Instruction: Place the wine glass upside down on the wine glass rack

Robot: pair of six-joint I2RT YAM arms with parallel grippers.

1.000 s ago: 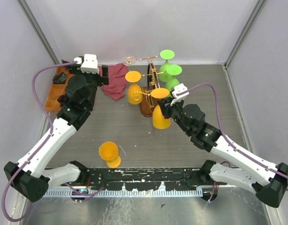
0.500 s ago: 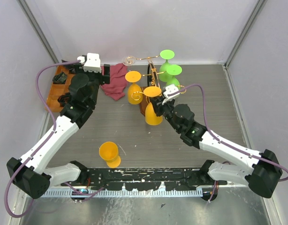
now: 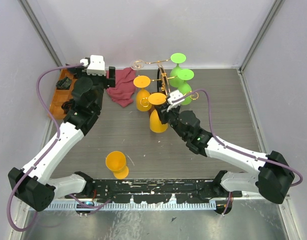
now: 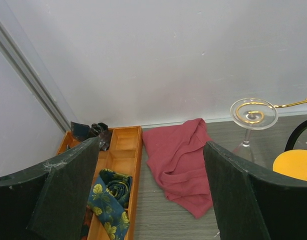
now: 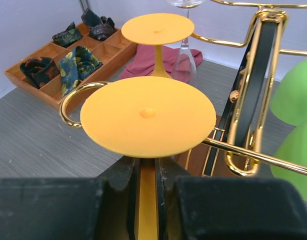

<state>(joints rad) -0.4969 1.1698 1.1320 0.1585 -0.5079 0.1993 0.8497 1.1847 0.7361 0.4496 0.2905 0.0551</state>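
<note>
Plain pale walls (image 3: 143,30), white with a hint of purple, stand on three sides. Thin grey metal strips (image 3: 40,30) run up the back corners. The flat grey surface (image 3: 143,145) looks like wood planks, maybe printed. Light is soft and even.

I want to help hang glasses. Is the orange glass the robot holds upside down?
Upside down: the orange wine glass has its flat foot on top, stem in the right hand.
</note>
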